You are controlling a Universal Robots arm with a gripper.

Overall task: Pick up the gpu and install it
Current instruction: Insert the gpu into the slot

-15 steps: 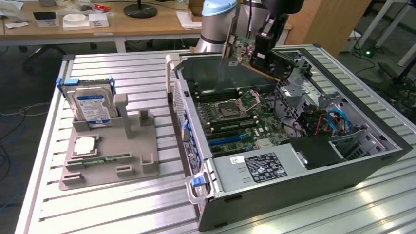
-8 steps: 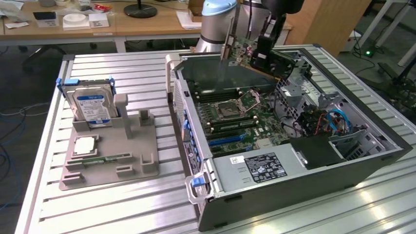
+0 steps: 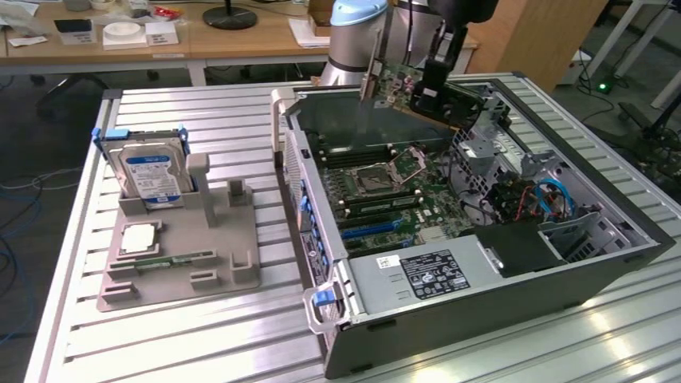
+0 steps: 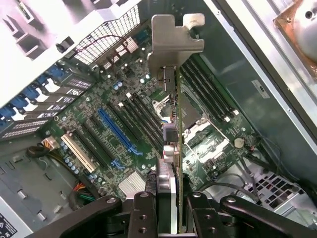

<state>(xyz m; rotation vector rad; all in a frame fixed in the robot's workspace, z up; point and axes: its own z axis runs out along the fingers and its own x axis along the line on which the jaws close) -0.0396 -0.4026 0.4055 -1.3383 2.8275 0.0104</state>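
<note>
1. The arm's gripper (image 3: 431,96) holds the gpu (image 3: 396,86) in the air over the far end of an open computer case (image 3: 479,319). The case lies on its side on a slatted metal table (image 3: 213,335).
2. From the wrist, the fingers (image 4: 144,213) are clamped on the card, one on each face. The gpu (image 4: 171,158) shows edge-on between them, its silver bracket at the end away from the gripper (image 4: 171,201).
3. The card hangs clear of the motherboard (image 3: 372,187) and is not seated in any slot. In the wrist view the motherboard (image 4: 99,104) spreads out beneath it, and a long blue slot (image 4: 119,131) lies to one side of the card's line (touching nothing).
4. A labelled power supply (image 3: 420,275) sits at the near end of the case.
5. On the exterior view's left, well apart from the gripper, a grey holder (image 3: 213,239) rests on the table. A silver hard drive (image 3: 149,177) with a blue-and-white label stands upright in the holder's far end, and a narrow green memory stick (image 3: 175,259) lies flat near its front.
</note>
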